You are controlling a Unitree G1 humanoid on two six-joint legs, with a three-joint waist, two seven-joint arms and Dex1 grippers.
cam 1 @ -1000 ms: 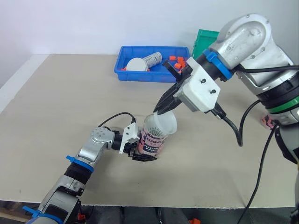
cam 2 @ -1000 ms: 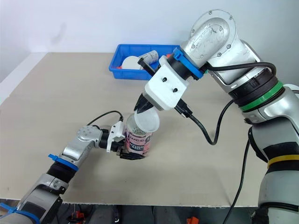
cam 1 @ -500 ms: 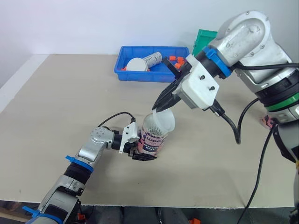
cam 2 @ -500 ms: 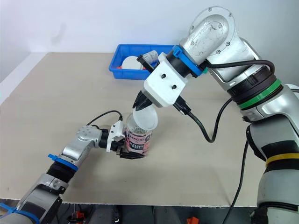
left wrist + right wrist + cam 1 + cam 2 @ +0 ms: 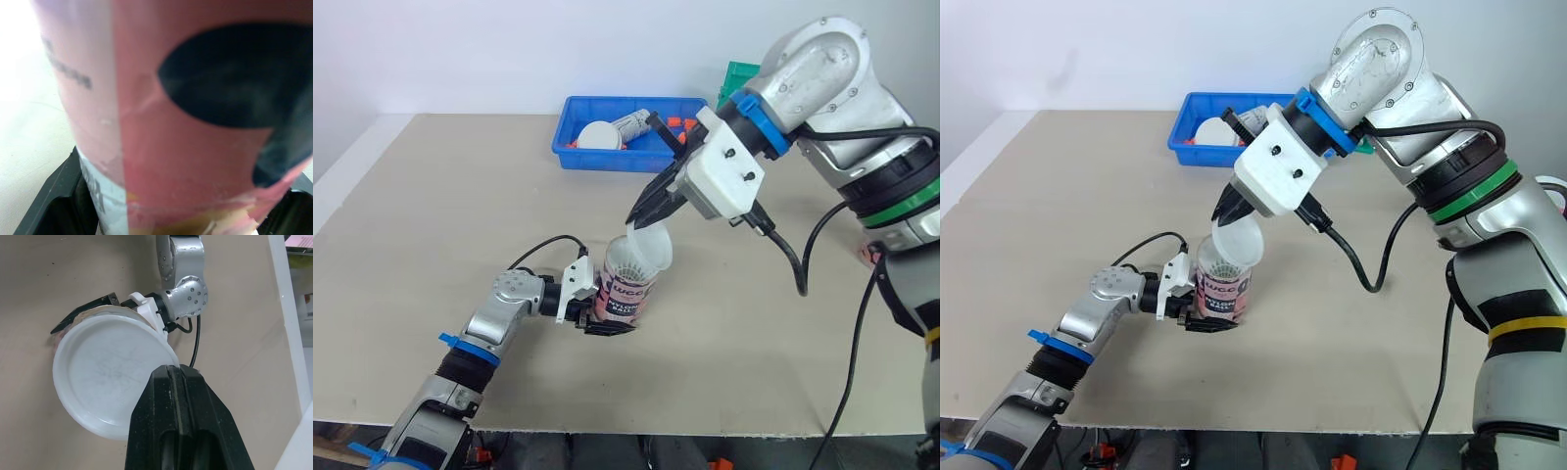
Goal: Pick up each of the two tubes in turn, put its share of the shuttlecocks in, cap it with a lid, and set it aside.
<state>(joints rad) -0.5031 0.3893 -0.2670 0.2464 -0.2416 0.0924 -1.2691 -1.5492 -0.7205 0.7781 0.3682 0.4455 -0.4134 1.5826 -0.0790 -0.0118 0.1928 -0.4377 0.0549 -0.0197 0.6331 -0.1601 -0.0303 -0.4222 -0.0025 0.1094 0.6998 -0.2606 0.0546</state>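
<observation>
Though seemingly loaded, with white feathers showing at the mouth, not yet capped: tube (image 5: 626, 296), pink and white with dark lettering, upright on the desk (image 5: 460, 196) near its front middle. Tilted over the mouth, touching the rim or just shy of it, cannot tell which: translucent white lid (image 5: 644, 257), pinched at its edge by the closed right pincer (image 5: 639, 217). Clamped low around the tube body: left pincer (image 5: 605, 315). Judged mid-capping; pressing home and setting aside left to do. Farther back, in the blue bin (image 5: 607, 159): white bottle-like container lying on its side, another white lid (image 5: 597, 135), small orange pieces (image 5: 680, 132). Little of the job remaining.
</observation>
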